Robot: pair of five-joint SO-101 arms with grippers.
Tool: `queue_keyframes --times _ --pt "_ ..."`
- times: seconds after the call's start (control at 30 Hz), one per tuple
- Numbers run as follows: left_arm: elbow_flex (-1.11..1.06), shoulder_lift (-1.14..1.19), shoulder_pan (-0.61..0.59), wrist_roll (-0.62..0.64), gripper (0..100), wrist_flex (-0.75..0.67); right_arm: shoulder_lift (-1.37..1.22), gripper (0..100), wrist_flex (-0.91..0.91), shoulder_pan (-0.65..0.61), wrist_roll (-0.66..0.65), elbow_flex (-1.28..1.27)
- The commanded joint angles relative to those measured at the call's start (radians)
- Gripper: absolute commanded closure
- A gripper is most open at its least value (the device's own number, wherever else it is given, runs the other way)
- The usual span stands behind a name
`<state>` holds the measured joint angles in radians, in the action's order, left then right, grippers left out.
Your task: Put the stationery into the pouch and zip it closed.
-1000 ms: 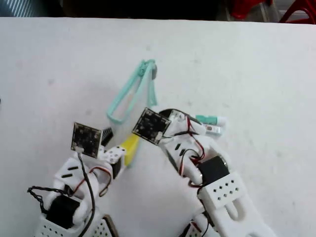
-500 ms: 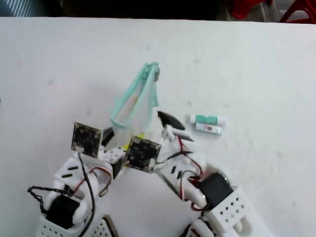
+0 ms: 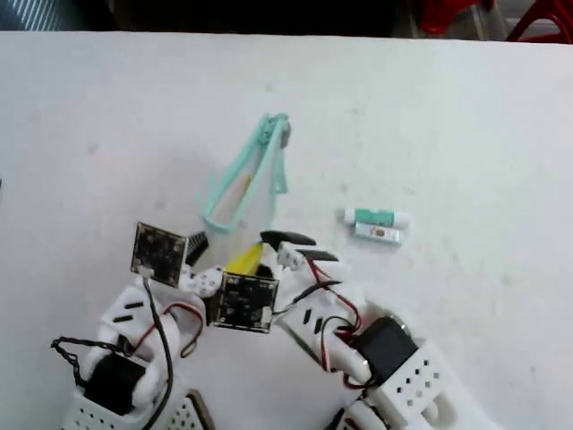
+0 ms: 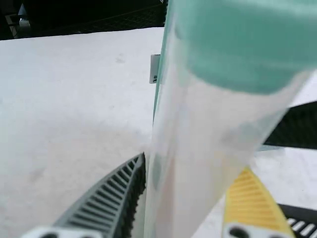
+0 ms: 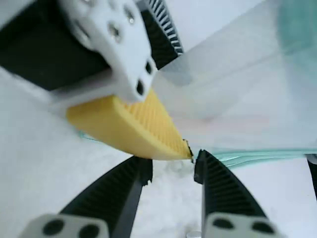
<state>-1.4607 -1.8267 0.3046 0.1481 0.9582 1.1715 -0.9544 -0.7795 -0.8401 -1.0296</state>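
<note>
The clear pouch with a teal zip rim lies in the middle of the table, and its near end is pinched by my left gripper. In the left wrist view the pouch stands between the grey finger and the yellow finger of the left gripper. My right gripper is open just right of that yellow finger, beside the pouch's near corner. Its black fingers hold nothing, with the pouch just beyond them. A green-and-white stick and a small white item lie on the table to the right.
The white table has bare room on the left, right and far sides of the pouch. Both arm bodies crowd the near edge. Red chair legs stand beyond the far edge.
My right arm has drawn back and swung left, away from the two stationery items, which now lie uncovered. Its gripper now sits by the left gripper's yellow finger. The pouch shifted slightly.
</note>
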Motion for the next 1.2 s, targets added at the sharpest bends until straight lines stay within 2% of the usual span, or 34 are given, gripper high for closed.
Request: queue_keyframes --times 0.0,0.17,0.4,0.57,0.67,0.83,1.07,1.17 --pt "0.037 0.005 0.028 -0.006 73 -0.023 0.013 89.3 0.015 -0.013 -0.04 0.046" --pt "0.037 0.005 0.028 -0.006 73 -0.023 0.018 97.8 0.016 -0.007 -0.107 0.043" --pt "0.038 0.005 0.028 -0.006 73 -0.023 0.021 98.0 0.022 -0.004 -0.129 0.043" --pt "0.044 0.005 0.028 -0.006 73 -0.006 0.022 98.0 0.09 0.07 -0.186 0.005" --pt "0.044 0.005 0.028 -0.008 73 -0.006 0.022 96.3 0.081 0.082 -0.186 -0.009" --pt "0.044 0.005 0.024 -0.009 73 -0.009 0.022 86.8 0.047 0.082 -0.184 -0.005" --pt "0.043 0.005 0.021 -0.009 73 -0.009 0.022 94.6 0.047 0.136 -0.186 0.005" --pt "0.043 0.005 0.028 -0.009 73 -0.009 0.022 98.1 0.047 0.12 -0.184 0.005"
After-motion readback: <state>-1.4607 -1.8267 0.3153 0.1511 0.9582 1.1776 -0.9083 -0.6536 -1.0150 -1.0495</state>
